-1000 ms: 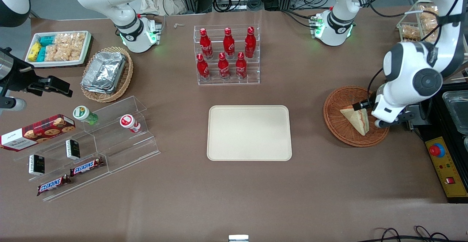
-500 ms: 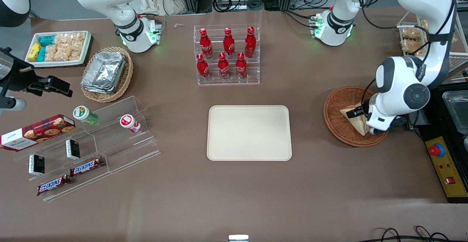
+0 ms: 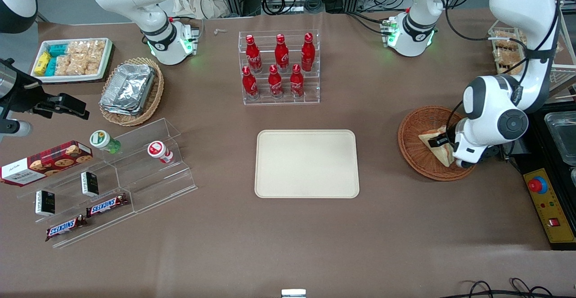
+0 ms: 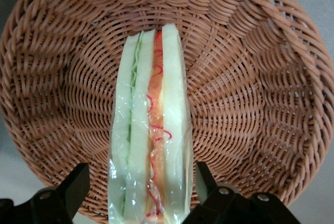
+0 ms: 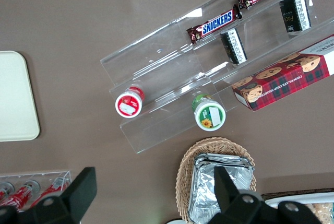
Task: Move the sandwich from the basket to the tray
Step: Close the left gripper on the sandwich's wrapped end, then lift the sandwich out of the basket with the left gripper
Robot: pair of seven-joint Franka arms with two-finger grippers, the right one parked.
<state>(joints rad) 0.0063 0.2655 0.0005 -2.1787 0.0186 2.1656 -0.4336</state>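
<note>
Lower now than a second ago, the left arm's gripper sits down in the round reddish-brown wicker basket — fingers spread apart, straddling the wrapped triangular cream-bread sandwich without squeezing it. Sandwich hasn't budged — well apart from the big beige rectangular tray.

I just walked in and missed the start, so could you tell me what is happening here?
The left arm has its gripper down in the reddish-brown basket, with its open fingers on either side of the wrapped sandwich. The sandwich rests in the basket, not yet lifted. The beige tray it should go to lies at the table's middle with nothing on it.
</note>
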